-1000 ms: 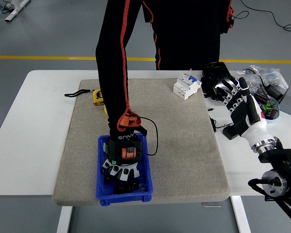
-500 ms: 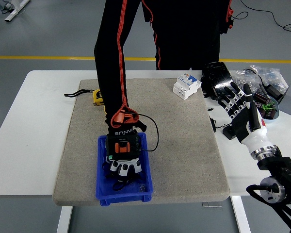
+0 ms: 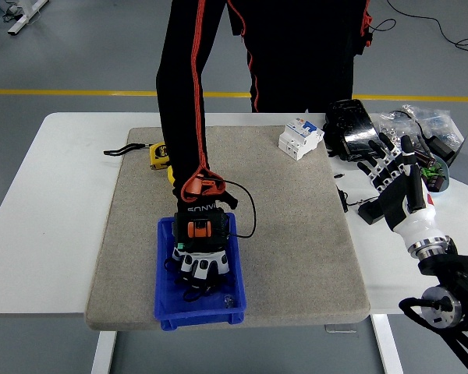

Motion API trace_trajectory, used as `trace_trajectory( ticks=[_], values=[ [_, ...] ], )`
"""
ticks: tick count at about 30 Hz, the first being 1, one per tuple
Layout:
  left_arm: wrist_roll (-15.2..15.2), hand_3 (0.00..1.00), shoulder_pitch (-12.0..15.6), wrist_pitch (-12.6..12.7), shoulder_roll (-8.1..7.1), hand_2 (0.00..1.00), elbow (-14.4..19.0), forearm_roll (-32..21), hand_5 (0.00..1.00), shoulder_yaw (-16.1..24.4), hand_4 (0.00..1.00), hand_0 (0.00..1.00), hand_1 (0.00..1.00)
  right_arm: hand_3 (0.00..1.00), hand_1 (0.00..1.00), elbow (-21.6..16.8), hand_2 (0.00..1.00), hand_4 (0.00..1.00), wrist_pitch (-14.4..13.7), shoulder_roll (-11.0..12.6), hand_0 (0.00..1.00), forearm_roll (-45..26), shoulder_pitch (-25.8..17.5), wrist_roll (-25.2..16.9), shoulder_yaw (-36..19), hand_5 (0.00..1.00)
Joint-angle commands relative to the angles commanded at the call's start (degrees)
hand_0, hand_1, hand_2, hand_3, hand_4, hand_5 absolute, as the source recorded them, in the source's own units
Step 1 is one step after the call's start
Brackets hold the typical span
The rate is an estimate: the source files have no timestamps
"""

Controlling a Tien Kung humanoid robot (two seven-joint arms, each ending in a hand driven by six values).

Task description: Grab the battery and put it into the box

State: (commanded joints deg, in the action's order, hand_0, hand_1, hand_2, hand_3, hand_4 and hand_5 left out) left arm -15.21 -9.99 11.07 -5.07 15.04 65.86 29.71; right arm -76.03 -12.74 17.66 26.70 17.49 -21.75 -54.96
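Blue plastic, the small open box near the front edge of the grey felt mat is where your attention belongs, because a person's gloved hand in a black sleeve reaches down into it from the far side of the white table. Over the last second that hand has drawn back a little toward the box's far wall, its fingers pointing down inside. You cannot see a battery anywhere for certain: whatever lies under the glove is hidden, and a small pale speck at the box's near corner is too small to name.

Your robot's right hand, white and black with five fingers, has drifted right and slightly down, away from the mat, and now hovers above the table's right margin with its fingers spread and nothing in them. It sits just in front of the black glove-like object and beside the small bowl of parts. The white circuit breaker and the yellow tape measure have not moved. The left arm is out of view.

Judging from this, the person is handling the box contents, so hold the right hand clear until that glove leaves; no pick has begun yet.
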Motion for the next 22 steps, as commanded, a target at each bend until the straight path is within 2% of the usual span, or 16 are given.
trace_trajectory(
  ticks=[22],
  values=[
    [0.90,0.579,-0.02,0.91,0.65,0.654,-0.28,-4.05,0.582,-2.11,0.630,0.649,0.649,0.885,0.881,0.07,0.904,0.998,0.90,-0.04,0.917,-0.08,0.21,0.43,-0.35,0.919]
  ],
)
